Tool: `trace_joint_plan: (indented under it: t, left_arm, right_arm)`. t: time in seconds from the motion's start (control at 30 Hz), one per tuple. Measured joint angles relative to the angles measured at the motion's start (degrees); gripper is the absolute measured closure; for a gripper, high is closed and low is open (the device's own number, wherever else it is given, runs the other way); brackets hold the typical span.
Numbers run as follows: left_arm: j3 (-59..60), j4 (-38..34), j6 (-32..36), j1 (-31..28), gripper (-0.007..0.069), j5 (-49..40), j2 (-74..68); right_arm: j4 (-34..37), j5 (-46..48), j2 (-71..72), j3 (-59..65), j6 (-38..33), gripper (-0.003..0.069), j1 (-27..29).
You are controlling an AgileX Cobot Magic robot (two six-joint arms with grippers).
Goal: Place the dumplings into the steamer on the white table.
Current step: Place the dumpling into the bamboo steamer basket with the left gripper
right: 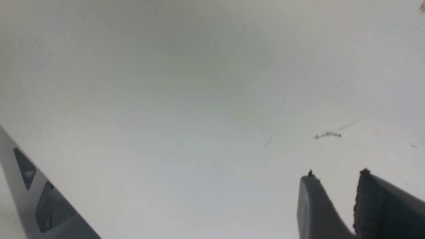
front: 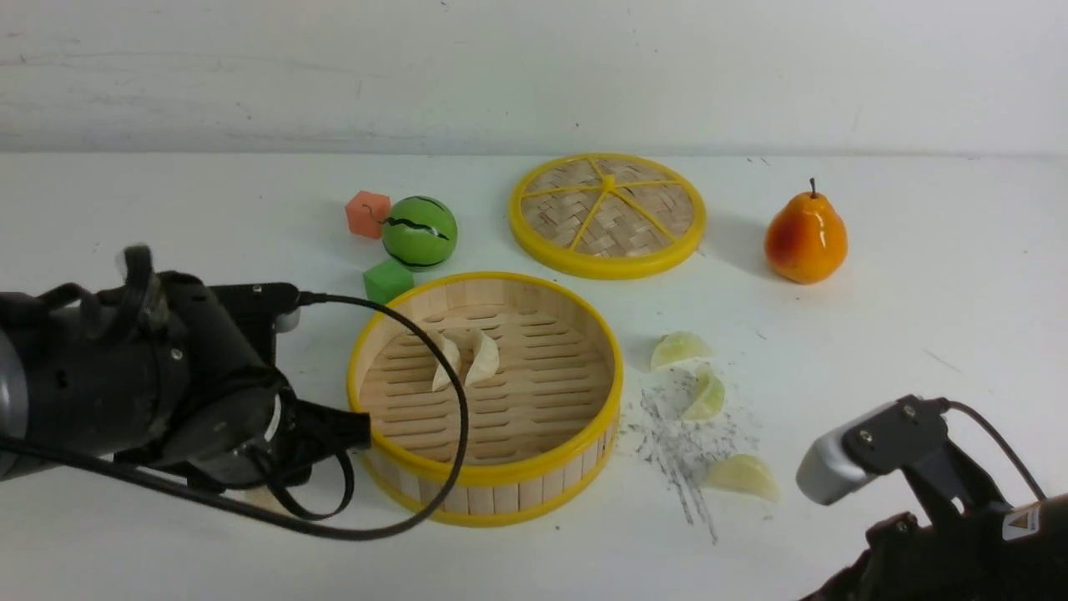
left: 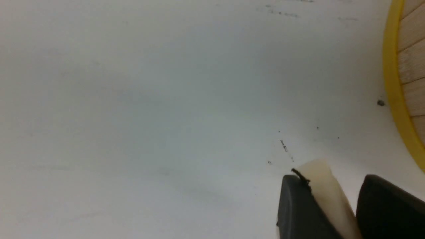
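Front view: showing the steamer [front: 488, 492] standing toward the near edge of the white table [front: 918, 351], holding two cream dumplings [front: 484, 357] side by side on its slatted floor; showing three green dumplings [front: 707, 396] lying outside it, on the side toward the table's right edge, around the grey scratch patch [front: 676, 451].

Left wrist view: showing the left gripper [left: 333, 177] clamping a third cream dumpling [left: 327, 192] edge-on between its jaws, low over the table, with the steamer's yellow rim nearby.

Right wrist view: showing the right gripper [right: 337, 175] hanging over the table, jaws slightly parted and released.
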State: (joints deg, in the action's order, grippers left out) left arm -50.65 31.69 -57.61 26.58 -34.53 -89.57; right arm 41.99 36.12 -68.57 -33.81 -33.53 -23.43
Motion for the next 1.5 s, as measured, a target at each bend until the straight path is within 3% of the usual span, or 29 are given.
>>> trace_joint_plan:
  t: [0.17,0.33,0.5,0.6,0.67,0.9,1.1,1.3,1.5]
  left_arm:
    - [-4.8,-4.6,6.1,0.0,0.0399,-0.5,2.3]
    - [-18.9,-16.7,25.3,0.0,0.0399,-0.6,0.4]
    - [-35.8,-33.0,48.4,0.0,0.0399,-5.3,-10.6]
    - [-43.5,-38.1,57.2,0.1,0.0399,-9.7,-18.8]
    - [-46.6,-39.2,59.7,0.1,0.0399,-11.8,-22.7]
    - [-52.5,-38.4,61.6,0.9,0.04,-14.4,-31.8]
    - [-52.9,-29.4,61.7,5.7,0.04,-11.5,-34.1]
    - [-52.9,-22.1,56.1,6.7,0.04,-8.3,-35.9]
    - [-52.9,-19.9,52.1,6.6,0.0401,-5.8,-36.3]
  right_arm:
    - [0.0,-0.3,0.0,0.0,0.0,0.046,0.0]
    - [0.0,-1.0,-0.1,0.0,0.0,0.0459,0.0]
    - [0.0,-1.1,-0.9,0.0,0.0,0.0458,0.0]
    - [0.0,-1.1,-1.2,0.0,0.0,0.0457,0.0]
    - [0.0,-1.1,-1.2,0.0,0.0,0.0457,0.0]
    - [0.0,-1.1,-1.2,0.0,0.0,0.0449,0.0]
    - [0.4,-1.1,-1.2,0.0,-0.1,0.0445,0.0]
    - [0.7,-0.9,-1.2,0.0,-0.1,0.0444,0.0]
    - [1.3,-0.7,-1.2,0.0,-0.1,0.0439,0.0]
